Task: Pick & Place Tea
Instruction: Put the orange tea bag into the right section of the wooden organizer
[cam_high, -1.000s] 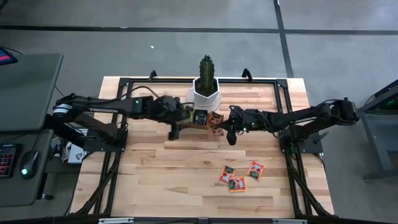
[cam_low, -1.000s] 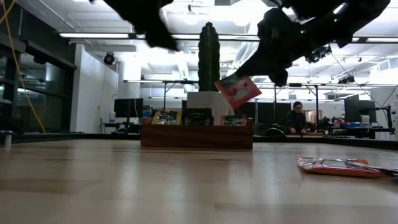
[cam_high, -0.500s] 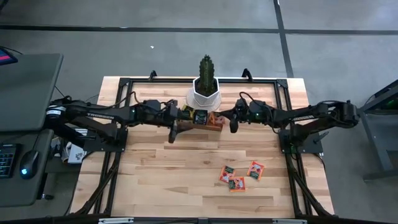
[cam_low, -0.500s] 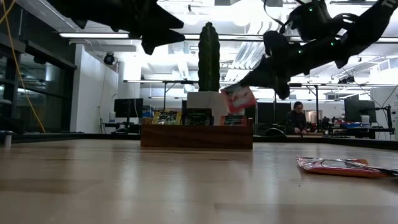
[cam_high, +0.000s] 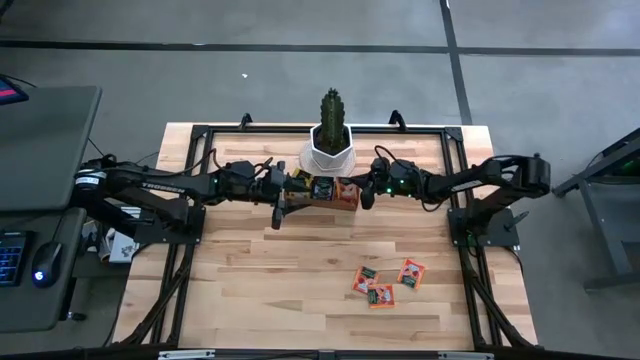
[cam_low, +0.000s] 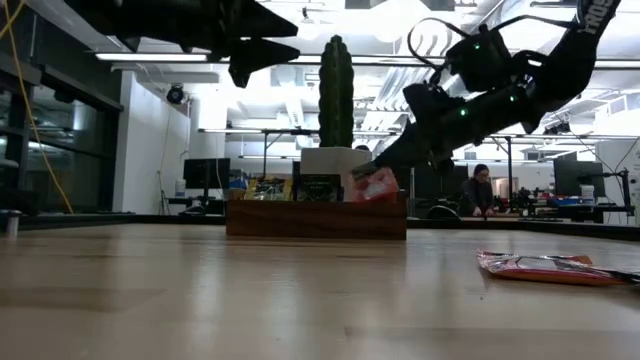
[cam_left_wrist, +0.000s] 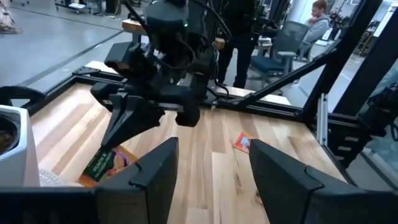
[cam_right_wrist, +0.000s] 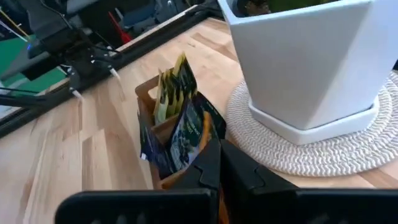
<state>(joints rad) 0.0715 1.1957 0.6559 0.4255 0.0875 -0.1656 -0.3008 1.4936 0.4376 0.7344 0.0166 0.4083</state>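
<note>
My right gripper (cam_low: 372, 172) is shut on an orange-red tea sachet (cam_low: 376, 186) at the right end of the brown wooden tray (cam_low: 316, 219). The tray holds yellow-green sachets (cam_right_wrist: 171, 87) and dark blue ones (cam_right_wrist: 186, 134), standing on edge. My left gripper (cam_low: 290, 48) hangs open and roughly level, high above the tray's left end, with nothing between its fingers. Three more orange-red sachets (cam_high: 385, 282) lie flat on the table at the near right. My right gripper pinches the orange-red sachet's upper edge (cam_left_wrist: 111, 154) between its two fingertips. The fingers slant down from the table's right. The sachet hangs tilted below them, its lower edge at the tray's right compartment (cam_low: 380, 200); I cannot tell whether it touches the tray.
A white pot (cam_high: 329, 152) with a cactus stands on a woven mat right behind the tray. A black frame (cam_high: 200, 130) runs round the table's edges. A person (cam_low: 478, 192) sits in the room far behind. Bare wood lies in front of the tray.
My right gripper has carried the orange-red sachet down and toward the table's back, to the tray's right end; the sachet hung clear above the tray before. My left gripper has tipped up from pointing down to about level, staying above the tray's left end.
</note>
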